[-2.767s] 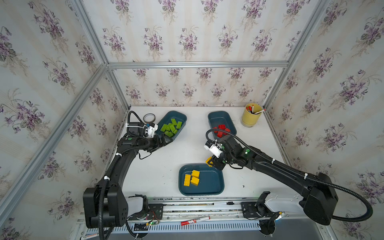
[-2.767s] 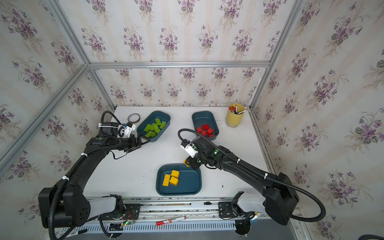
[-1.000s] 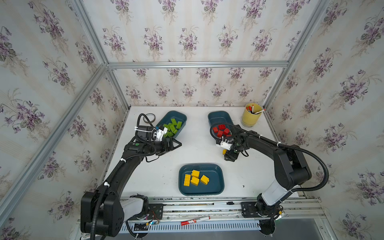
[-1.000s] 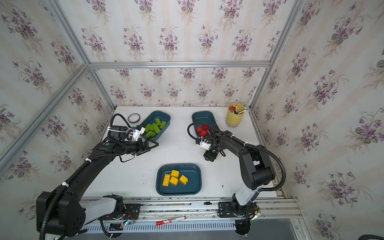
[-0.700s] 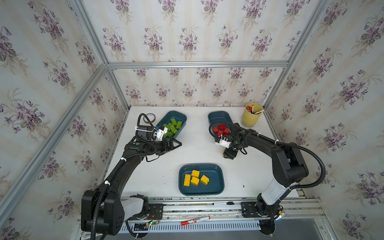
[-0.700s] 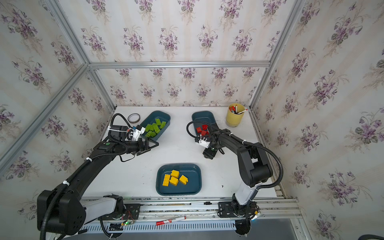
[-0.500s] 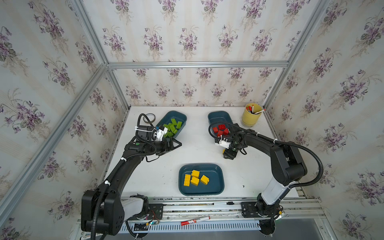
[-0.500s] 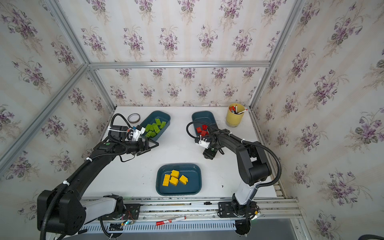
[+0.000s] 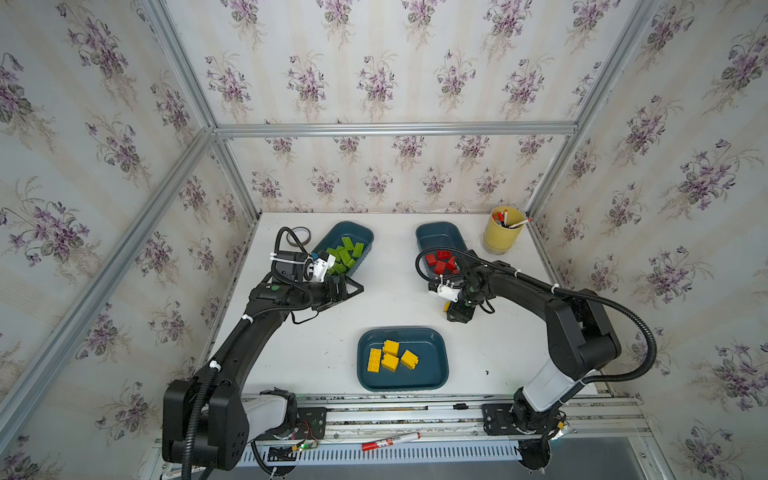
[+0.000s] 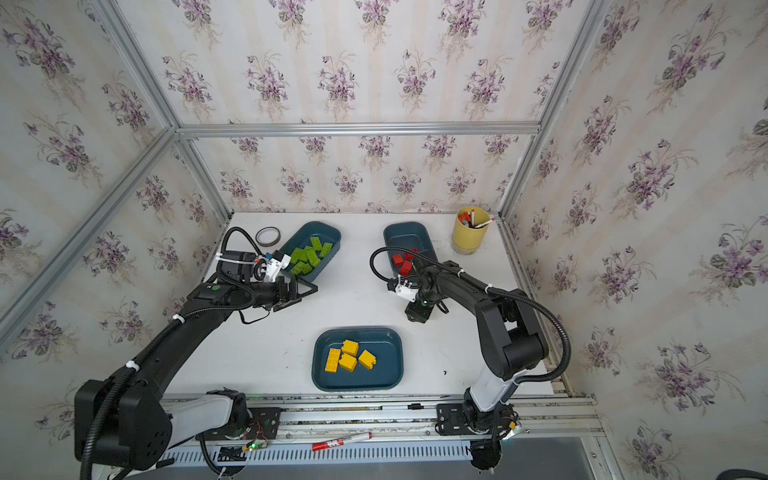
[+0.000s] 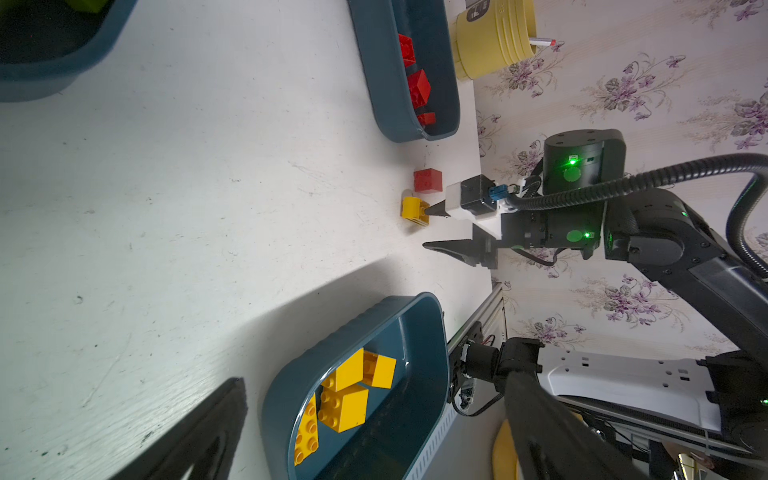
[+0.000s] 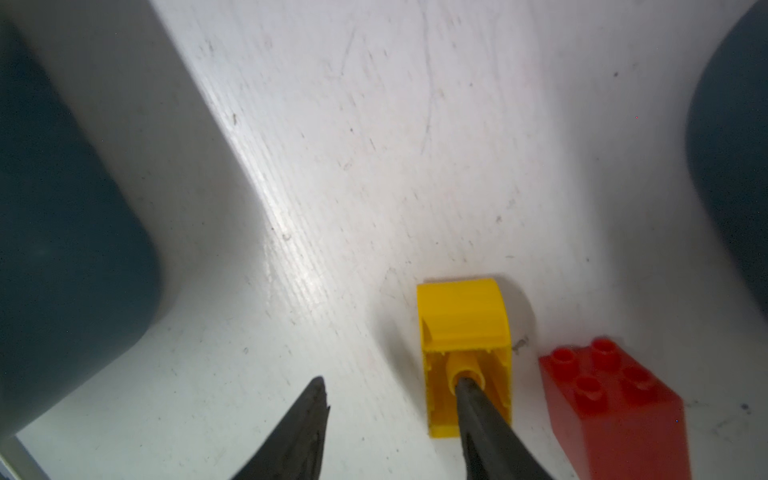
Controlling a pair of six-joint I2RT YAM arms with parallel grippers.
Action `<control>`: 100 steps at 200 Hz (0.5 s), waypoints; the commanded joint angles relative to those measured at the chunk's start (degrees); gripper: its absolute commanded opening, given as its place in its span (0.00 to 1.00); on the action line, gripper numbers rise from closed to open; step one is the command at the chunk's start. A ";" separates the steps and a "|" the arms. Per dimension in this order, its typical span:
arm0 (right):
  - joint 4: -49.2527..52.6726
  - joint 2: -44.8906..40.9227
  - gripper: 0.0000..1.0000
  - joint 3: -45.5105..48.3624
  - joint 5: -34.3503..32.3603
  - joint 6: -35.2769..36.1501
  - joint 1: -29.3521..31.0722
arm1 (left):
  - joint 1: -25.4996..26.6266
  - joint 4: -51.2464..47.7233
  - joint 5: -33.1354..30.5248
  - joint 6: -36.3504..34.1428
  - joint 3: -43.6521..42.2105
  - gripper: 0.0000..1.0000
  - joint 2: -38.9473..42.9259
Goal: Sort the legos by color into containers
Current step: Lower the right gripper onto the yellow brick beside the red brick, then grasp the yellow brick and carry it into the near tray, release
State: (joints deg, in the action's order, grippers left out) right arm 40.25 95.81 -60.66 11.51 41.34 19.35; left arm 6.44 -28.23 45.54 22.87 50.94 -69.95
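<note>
Closest to the front of the tabletop (image 9: pixel 316 357) sits the front tray (image 9: pixel 432 372) with four yellow bricks (image 9: pixel 390 359) in it. A bit farther back, the right hand (image 12: pixel 390 380) is down low at one more yellow brick (image 12: pixel 463 316). That one lies on its side on the tabletop, with its hollow bottom facing the hand. The hand is partly spread and not pinching yet: one tip pokes into the hollow, and the other is out in the open beside the brick. A red brick (image 12: pixel 611 395) stands just beside the yellow one. I think the brick is light, hard and smooth, so it could slip or spin. A squeeze on its thin wall may work, but its two flat sides look safer. The left hand (image 9: pixel 351 291) is spread wide and holds nothing. Farthest back are the green tray (image 9: pixel 347 230) with green bricks (image 9: pixel 345 255), the red tray (image 9: pixel 436 237) with red bricks (image 9: pixel 440 262), and a yellow cup (image 9: pixel 503 235)
</note>
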 commanded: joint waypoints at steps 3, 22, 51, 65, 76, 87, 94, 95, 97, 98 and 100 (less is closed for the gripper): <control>-0.98 0.42 0.56 -0.97 -3.06 -0.15 0.06 | -0.01 0.91 1.04 -1.12 -0.11 0.99 -0.07; -0.60 2.32 0.59 -2.04 -5.85 0.49 0.04 | -0.06 0.90 0.87 -1.10 -0.40 0.99 -0.03; -1.77 3.68 0.60 -2.33 -6.79 0.45 -0.02 | 0.02 0.97 0.82 -1.09 -0.49 0.99 -0.07; -1.71 4.44 0.60 -2.44 -6.79 0.58 -0.02 | -0.01 0.87 0.84 -1.14 -0.41 0.99 -0.07; -1.92 4.88 0.60 -2.36 -5.98 0.46 -0.02 | -0.04 0.96 0.78 -1.17 -0.36 0.99 -0.05; -1.96 5.38 0.59 -2.27 -5.24 0.24 0.04 | -0.01 0.95 0.78 -1.16 -0.37 0.99 -0.06; -1.95 5.67 0.58 -2.18 -5.05 -0.01 -0.03 | 0.02 0.96 0.79 -1.19 -0.31 0.99 -0.09; -1.94 5.69 0.58 -2.18 -5.03 -0.03 -0.02 | 0.00 0.93 0.83 -1.18 -0.31 0.99 -0.09; -1.93 5.77 0.58 -2.13 -4.97 -0.08 -0.02 | 0.01 0.97 0.81 -1.19 -0.31 0.99 -0.10; -1.97 5.78 0.57 -2.11 -4.98 -0.10 0.02 | -0.01 0.98 0.80 -1.22 -0.31 0.99 -0.10; -2.12 5.79 0.57 -2.10 -5.00 -0.16 -0.01 | -0.02 0.91 0.78 -1.20 -0.27 0.99 -0.07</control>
State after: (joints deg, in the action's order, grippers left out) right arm 38.48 100.88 -62.24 5.76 41.41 19.33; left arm 6.44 -28.21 45.52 22.70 50.41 -69.95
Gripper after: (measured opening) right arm 0.586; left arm 0.993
